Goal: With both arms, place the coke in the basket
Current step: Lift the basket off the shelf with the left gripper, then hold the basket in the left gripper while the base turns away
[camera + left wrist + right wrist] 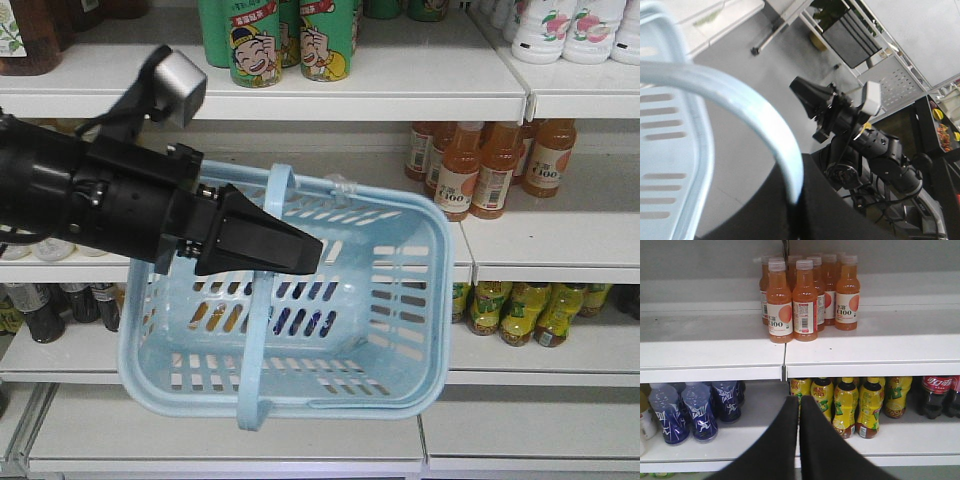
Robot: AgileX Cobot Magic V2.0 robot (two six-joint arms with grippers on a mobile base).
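Observation:
The pale blue basket (400,300) hangs tilted in the air in front of the shelves, its open side facing the front camera and nothing inside. My left gripper (312,252) reaches in from the left and is shut on the basket's hoop handle (258,330). In the left wrist view the handle (740,95) curves down into the closed left gripper (795,200). My right gripper (799,400) is shut with nothing between its fingers and points at the lower shelf. It also shows as a black wedge, the right gripper (805,94), away from the basket. The coke is in the right wrist view.
White shelves (420,95) fill the background. Orange juice bottles (792,300) stand on the middle shelf. Yellow bottles (852,407), blue bottles (700,412) and dark cola bottles with red labels (936,395) stand below. Green cans (255,40) stand on the top shelf.

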